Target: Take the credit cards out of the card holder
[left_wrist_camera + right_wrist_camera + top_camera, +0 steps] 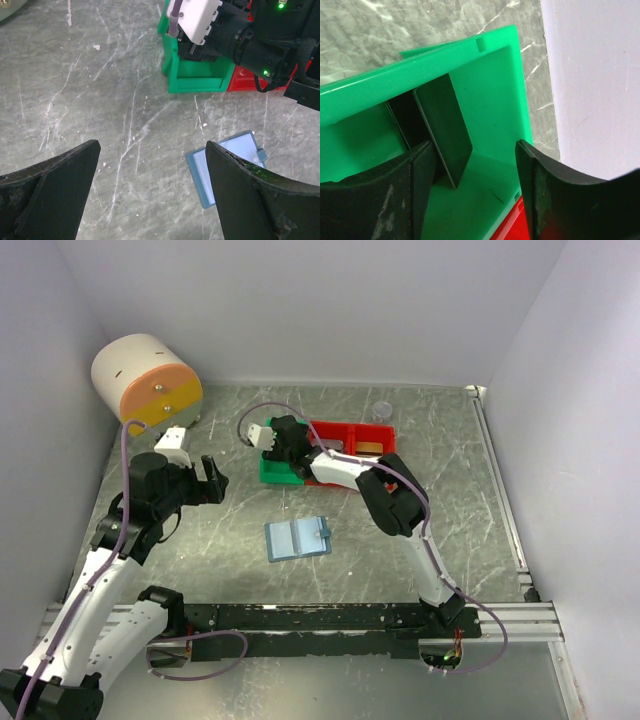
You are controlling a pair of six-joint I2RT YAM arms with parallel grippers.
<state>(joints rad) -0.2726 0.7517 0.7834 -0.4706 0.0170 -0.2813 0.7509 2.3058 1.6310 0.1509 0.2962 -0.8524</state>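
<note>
1. Card holder (297,539): open and flat on the table (470,470), two pale-blue panels facing up, a little toward 6 o'clock from the table's middle in the top view. Small tab on its 3 o'clock edge. Touched by neither gripper.
2. Left gripper (214,480): spread very wide, nothing between the fingers (55,195), hanging above bare table at about 10 o'clock from the card holder. In the left wrist view, card holder (200,172) partly hidden behind the 3 o'clock finger.
3. Right gripper (275,445): at 12 o'clock from the card holder, tipped down into the green bin (270,473). Jaws well parted, clamping nothing.
4. Credit cards, two seen in the right wrist view. Grey card (442,125) standing on edge inside the green bin, leaning toward the bin's wall. Its lower corner close against the 9 o'clock finger (380,200), touching or only just beside, cannot tell which. Well apart from the 3 o'clock finger (570,200). Dark card (402,117) right behind the grey one, only a strip showing.
5. Red bin (350,433): touching the green bin on its 3 o'clock side. Inside, a flat gold-brown thing (370,448), too small to make out.
6. Round cream-and-orange drum (146,378) in the table's 10 o'clock corner. Small clear cup (381,410) at 12 o'clock from the red bin.
</note>
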